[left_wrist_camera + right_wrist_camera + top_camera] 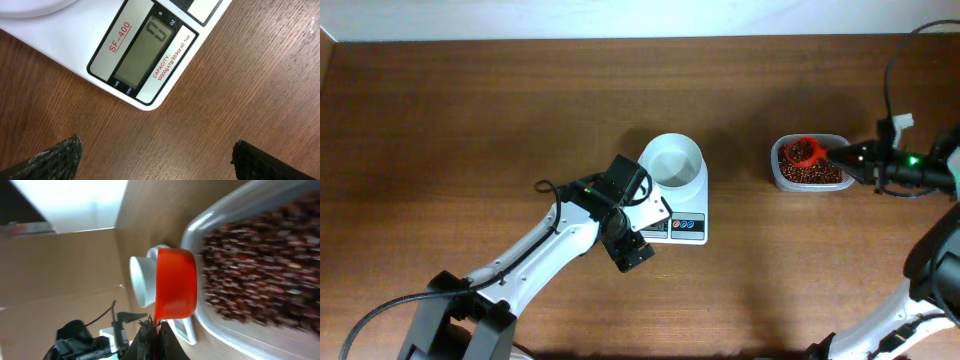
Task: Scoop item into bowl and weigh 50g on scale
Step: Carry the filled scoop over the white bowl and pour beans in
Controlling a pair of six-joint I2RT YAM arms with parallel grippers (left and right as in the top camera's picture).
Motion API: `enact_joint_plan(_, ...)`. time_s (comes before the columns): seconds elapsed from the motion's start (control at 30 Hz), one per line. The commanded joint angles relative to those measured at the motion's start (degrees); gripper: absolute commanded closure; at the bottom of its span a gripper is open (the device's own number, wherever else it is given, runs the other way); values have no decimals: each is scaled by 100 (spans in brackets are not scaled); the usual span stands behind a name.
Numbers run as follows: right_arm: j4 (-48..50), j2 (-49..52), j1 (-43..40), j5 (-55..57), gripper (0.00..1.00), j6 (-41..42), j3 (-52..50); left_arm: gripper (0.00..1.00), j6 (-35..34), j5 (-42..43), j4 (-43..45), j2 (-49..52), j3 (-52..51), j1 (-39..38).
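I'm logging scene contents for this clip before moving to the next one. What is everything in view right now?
table: one, brown wood, under everything
scale: one, white, near the table's centre
bowl: one, white, on the scale, no beans seen inside
tub: one, clear plastic, to the right of the scale in the overhead view
beans: many, dark reddish-brown, heaped in the tub
scoop: one, red, over the tub
left arm: one, white and black, reaching to the scale's front
right arm: one, white and black, reaching to the tub
left hand: one, black fingers, open, above bare table beside the scale's display
right hand: one, dark, shut on the scoop's handle
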Motion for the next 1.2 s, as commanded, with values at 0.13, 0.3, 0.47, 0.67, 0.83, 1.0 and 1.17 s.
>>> enact_joint_plan(0.13,-4,72,787,-671,96,-81,208,1,92,81,11,-68,-22,9)
enact_joint_plan(0.3,-109,72,1388,-1060,96,76,640,1,92,81,11,-68,-22,9)
enact_joint_plan(0.47,-103,72,2131,-1054,96,179,1102,1,92,83,11,-68,-22,9)
enact_joint_plan(0.67,-96,72,2767,-321,96,177,1110,1,92,81,11,-68,-22,9)
enact_joint_plan(0.83,140,72,3268,535,96,297,1110,1,92,81,11,-68,-22,9)
enact_joint_plan(1.0,127,68,3630,1425,96,568,1384,1,92,81,11,-68,-22,9)
enact_joint_plan(1.17,-308,63,3958,2391,96,702,2179,1,92,81,11,-68,-22,9)
